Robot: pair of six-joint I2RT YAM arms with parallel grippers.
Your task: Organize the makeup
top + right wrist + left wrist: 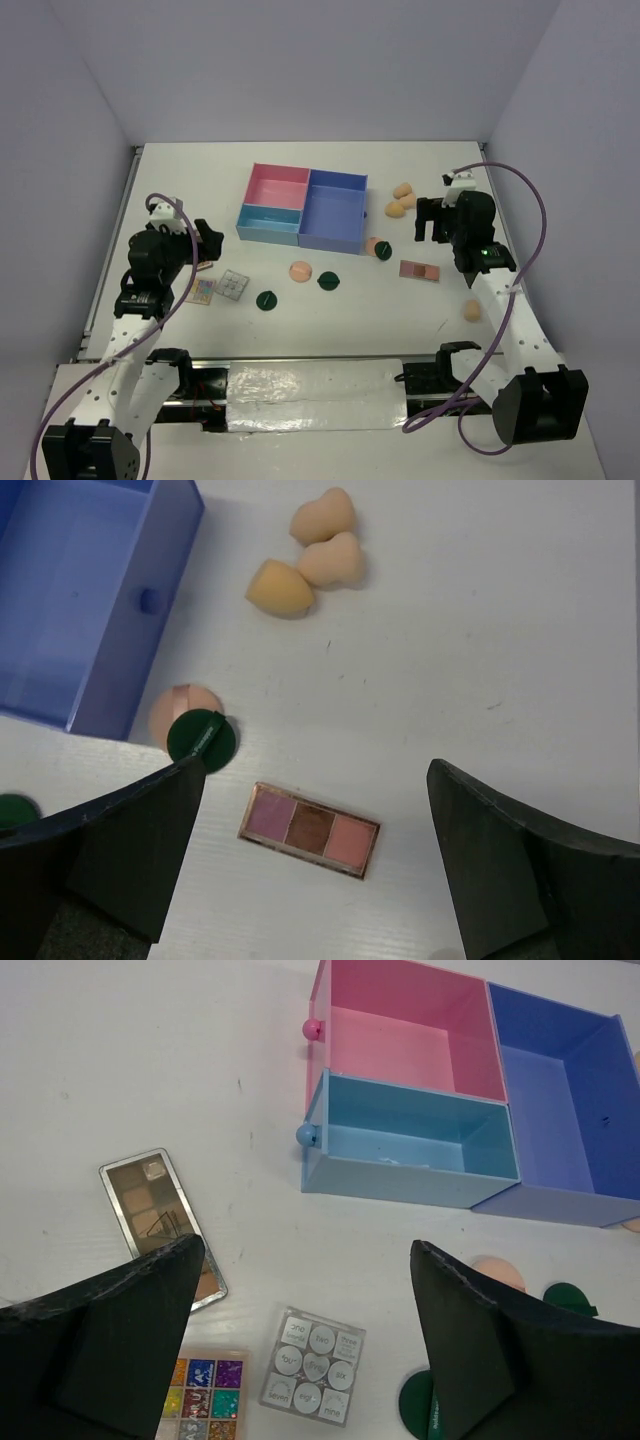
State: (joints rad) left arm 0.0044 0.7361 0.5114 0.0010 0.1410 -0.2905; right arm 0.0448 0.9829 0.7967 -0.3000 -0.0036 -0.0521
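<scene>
Popped in to watch this rig sort the makeup. Nothing's in the tray (268,232) so far: the pink, light-blue and big blue sections are all bare. Everything's scattered on the worktop (180,180) around it.

The left fingers (110,1340) are spread wide with nothing between them. They hover over the near-left bunch: a nude palette (160,1222), a glittery colour palette (200,1390) and a little grey grid palette (313,1365) close together. My guess is that arm sits there because the flat stuff is already grouped, so it's an easy place to start.

The right fingers (110,850) are wide apart and empty too, hanging over the pink palette (310,828). Just left of that, a green compact (201,738) overlaps a peach puff (180,708) by the tray's near-right corner. Three sponges (300,565) sit bunched on the far right. A fourth sponge (472,310) is off alone beside the right arm.

Another puff (300,271) and two more compacts (328,280) lie on the near side of the tray, around the middle.

Those thin palettes look fiddly to pinch off a flat surface, so coming in wide open makes sense to me.
</scene>
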